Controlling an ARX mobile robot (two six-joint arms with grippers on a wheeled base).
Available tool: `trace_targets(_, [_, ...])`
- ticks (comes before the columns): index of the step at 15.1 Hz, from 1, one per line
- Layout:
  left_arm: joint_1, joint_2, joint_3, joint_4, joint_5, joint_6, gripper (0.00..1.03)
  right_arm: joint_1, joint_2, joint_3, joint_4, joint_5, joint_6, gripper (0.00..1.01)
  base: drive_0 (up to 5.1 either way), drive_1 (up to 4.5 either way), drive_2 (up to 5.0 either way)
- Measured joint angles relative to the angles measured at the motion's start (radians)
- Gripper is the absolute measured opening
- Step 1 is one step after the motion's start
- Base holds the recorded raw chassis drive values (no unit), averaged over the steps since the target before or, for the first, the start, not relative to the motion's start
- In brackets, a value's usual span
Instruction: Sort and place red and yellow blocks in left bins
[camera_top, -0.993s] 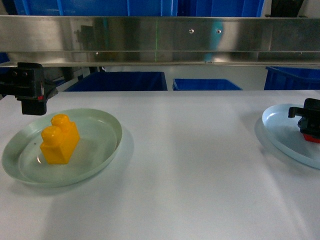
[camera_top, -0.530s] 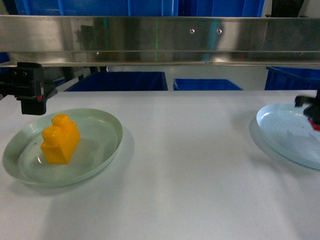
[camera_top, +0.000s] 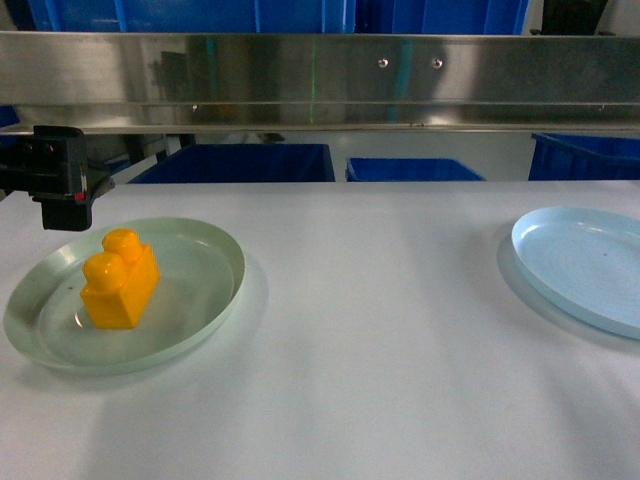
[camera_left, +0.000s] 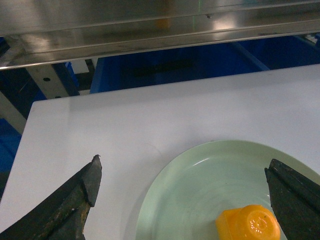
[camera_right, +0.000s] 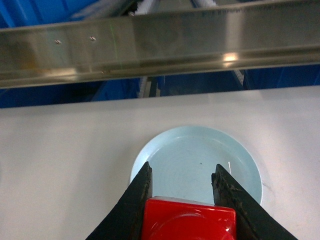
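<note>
Right gripper (camera_right: 182, 200) first: its two dark fingers (camera_right: 131, 207) are clamped on the flanks of the red block (camera_right: 189, 220), held up above the pale blue plate (camera_right: 195, 165), which lies bare on the white table (camera_right: 60, 150) below; from the head camera that arm is out of sight and only the blue plate (camera_top: 580, 265) shows at the right edge; over on the other side the left gripper (camera_left: 185, 195) has its fingers spread wide apart, one tip at each side of the wrist view, holding nothing and hovering over the near rim of the pale green plate (camera_left: 200, 170); the yellow block (camera_top: 119, 280) stands upright in that green plate (camera_top: 190, 330), left of centre, two round studs on top, not touched by anything; my read is both bricks are light, hard and rigid, so no fear of crushing, but the plastic is glossy and could slip or twist in a loose pinch; best taken across the flat side walls below the studs, as the red one is, not on the rounded studs; beyond the table runs a steel rail (camera_top: 320, 80), and behind it blue bins (camera_top: 240, 162) sit waiting; neither block is in a bin yet.
</note>
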Motion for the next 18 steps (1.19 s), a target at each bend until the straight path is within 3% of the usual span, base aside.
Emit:
trace_targets(5, [0.0,0.0,0.0,0.0,0.0,0.0,0.98,0.093,-0.218,-0.086,-0.088,0.057,0.021,0.29,0.0,0.0,0.0])
trace_targets(8, [0.0,0.0,0.0,0.0,0.0,0.0,0.98,0.092,-0.224,-0.091,-0.087,0.065,0.02,0.29,0.0,0.0,0.0])
trace_targets(14, [0.0,0.0,0.0,0.0,0.0,0.0,0.98,0.051,-0.24,-0.094,-0.103,0.026,0.025,0.29,0.0,0.0,0.0])
trace_targets(18, [0.0,0.0,0.0,0.0,0.0,0.0,0.98,0.05,-0.24,-0.095,-0.103,0.024,0.032,0.29,0.0,0.0,0.0])
